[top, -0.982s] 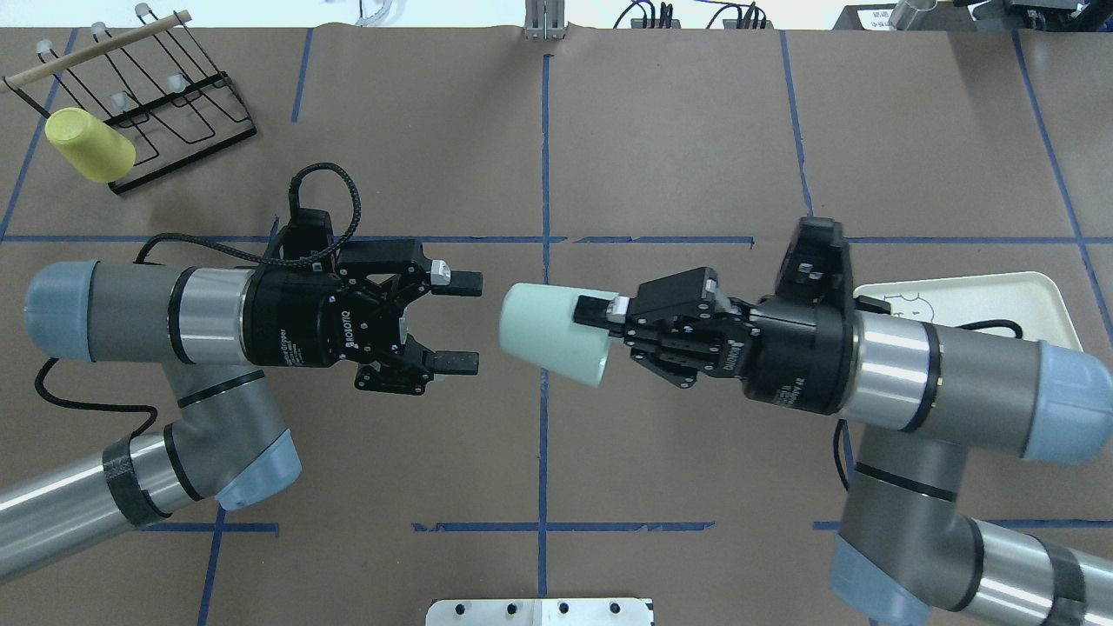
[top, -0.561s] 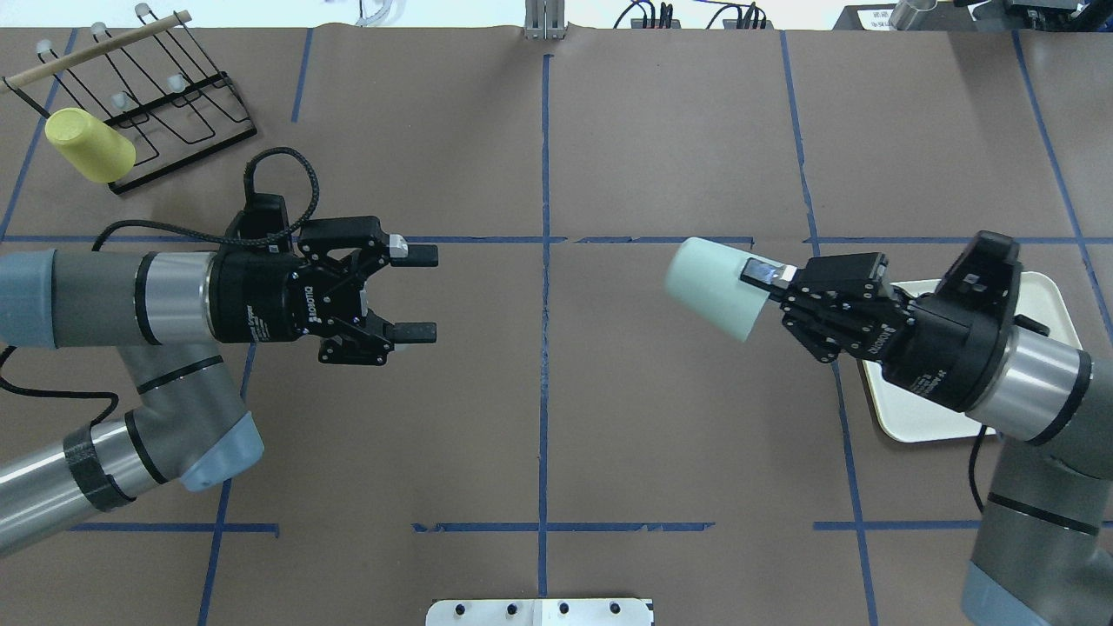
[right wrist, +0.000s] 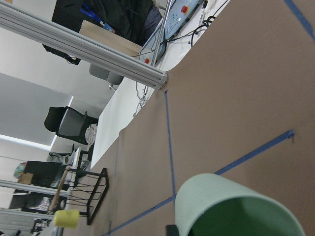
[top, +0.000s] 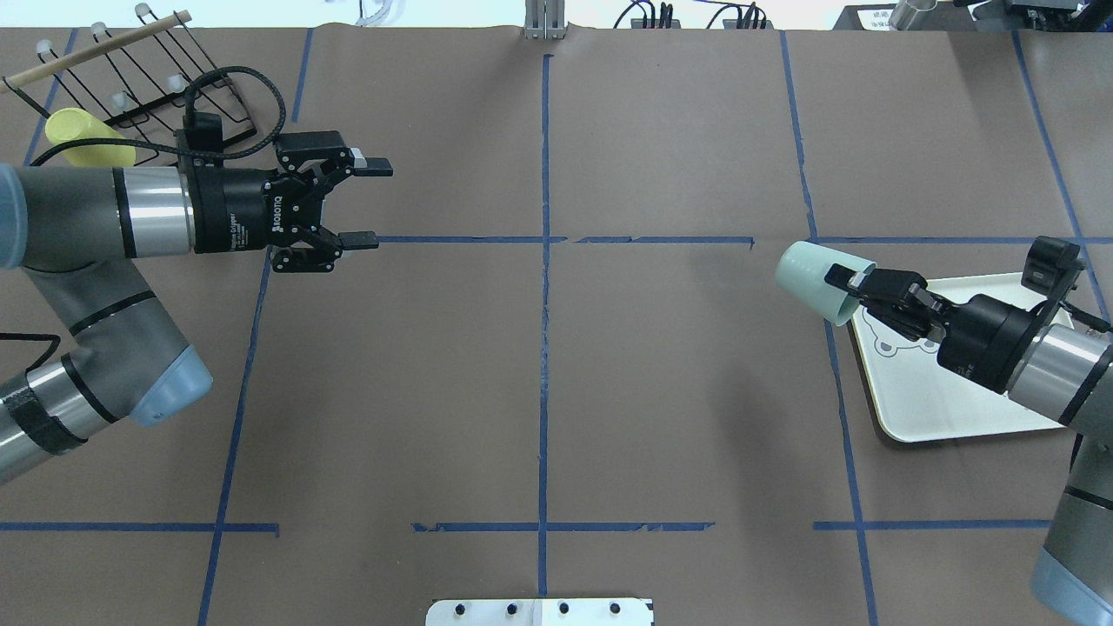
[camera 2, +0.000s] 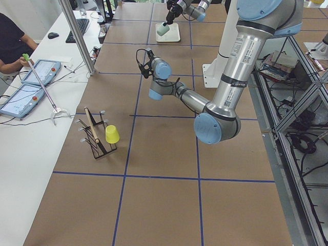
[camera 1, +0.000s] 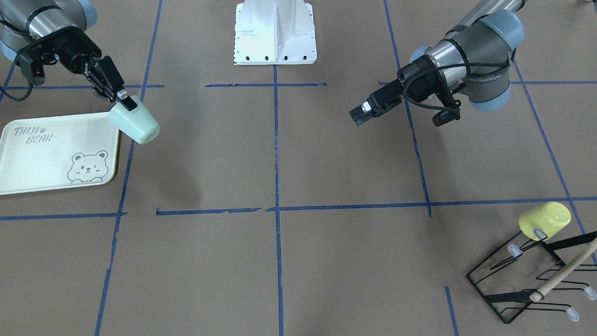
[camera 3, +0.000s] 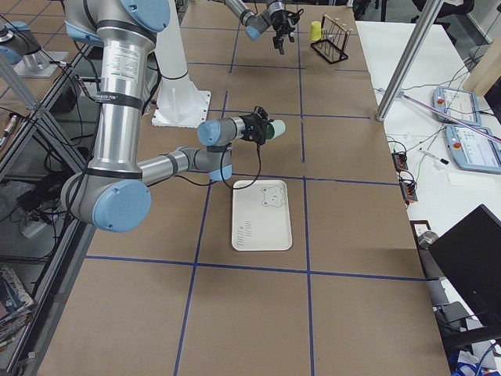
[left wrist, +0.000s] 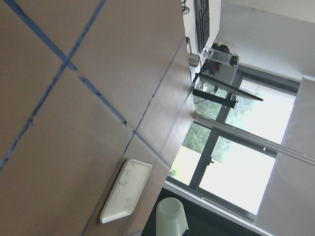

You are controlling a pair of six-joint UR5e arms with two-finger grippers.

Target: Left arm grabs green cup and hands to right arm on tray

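Right gripper (top: 842, 283): clamped on the rim of the green cup (top: 809, 269), with one finger on the outside of the wall and the other hidden inside.
Left gripper (top: 374, 200): fingers spread apart, holding nothing.
Count: two grippers, two cups (one green, one yellow), one tray, one wire rack.
Change, right side: over the last second the right gripper has drawn the green cup back from the table's centre line to the tray's edge.
Change, left side: a second ago the left gripper's spread fingers were just beside the cup's base. It has since pulled back toward the rack, and the two grippers are now well apart.
Green cup: held in the air on its side, mouth toward the right gripper and base pointing away from it.
Tray (top: 956, 409): flat on the table under the right gripper's wrist. The cup hangs just past its near corner, not on it.
Yellow cup (top: 74, 139): on the wire rack (camera 1: 510, 296), behind the left gripper's wrist.
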